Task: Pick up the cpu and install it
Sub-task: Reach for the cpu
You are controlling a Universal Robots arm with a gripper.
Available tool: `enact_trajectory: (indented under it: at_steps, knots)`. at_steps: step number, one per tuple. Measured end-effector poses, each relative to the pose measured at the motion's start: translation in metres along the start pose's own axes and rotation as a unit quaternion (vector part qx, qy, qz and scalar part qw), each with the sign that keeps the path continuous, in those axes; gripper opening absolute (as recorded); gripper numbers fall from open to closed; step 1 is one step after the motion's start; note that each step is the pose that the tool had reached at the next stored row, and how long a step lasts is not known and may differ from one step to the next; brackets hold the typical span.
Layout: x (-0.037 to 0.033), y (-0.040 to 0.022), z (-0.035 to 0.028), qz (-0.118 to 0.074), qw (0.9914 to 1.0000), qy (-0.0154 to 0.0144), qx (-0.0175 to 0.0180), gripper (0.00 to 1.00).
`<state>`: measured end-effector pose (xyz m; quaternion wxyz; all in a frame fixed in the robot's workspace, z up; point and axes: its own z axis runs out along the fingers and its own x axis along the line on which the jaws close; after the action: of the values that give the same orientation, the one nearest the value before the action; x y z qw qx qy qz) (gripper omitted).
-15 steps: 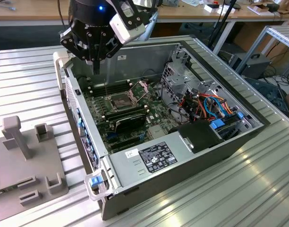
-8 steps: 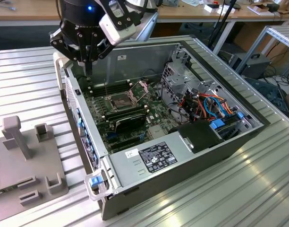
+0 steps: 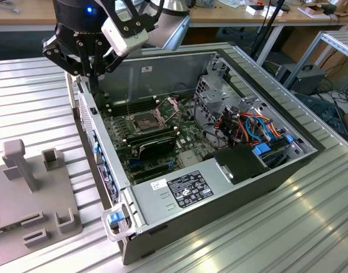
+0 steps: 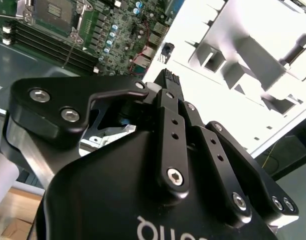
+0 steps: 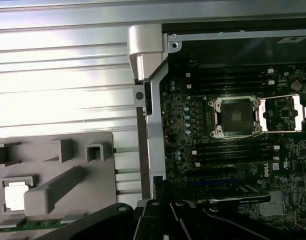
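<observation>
The cpu [image 5: 15, 195] shows in the first wrist view as a pale square chip lying flat in a square recess of the grey holder block [image 5: 68, 150], outside the case. My gripper [image 3: 92, 84] hangs shut and empty over the case's wall on the exterior view's left, between the holder block [image 3: 26, 193] and the motherboard. In the second wrist view its fingertips [image 4: 168, 78] meet with nothing between them. The dark cpu socket [image 3: 145, 119] [image 5: 235, 116] [image 4: 55, 10] lies bare, its metal frame [image 5: 283, 114] flipped open beside it.
The open computer case [image 3: 265, 187] lies on a ribbed metal table [image 3: 310, 227]. Inside are a black oblong card [image 3: 157, 145], a drive cage [image 3: 211, 94], coloured cables [image 3: 256, 128] and a power supply [image 3: 185, 187]. Upright pegs [image 3: 17, 162] rise from the holder block.
</observation>
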<state>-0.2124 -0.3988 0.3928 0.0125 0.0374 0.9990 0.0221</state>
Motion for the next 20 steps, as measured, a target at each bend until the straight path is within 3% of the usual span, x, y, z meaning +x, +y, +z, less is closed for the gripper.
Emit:
enact_trajectory:
  at_steps: [1,13,20]
  knots:
    - [0.0057,-0.0004,-0.0001,0.0,1.0,0.0,0.0,0.11]
    - [0.0374,-0.0028,-0.0006,0.0,1.0,0.0,0.0,0.11]
    - [0.0602,-0.0044,-0.0009,0.0,1.0,0.0,0.0,0.11]
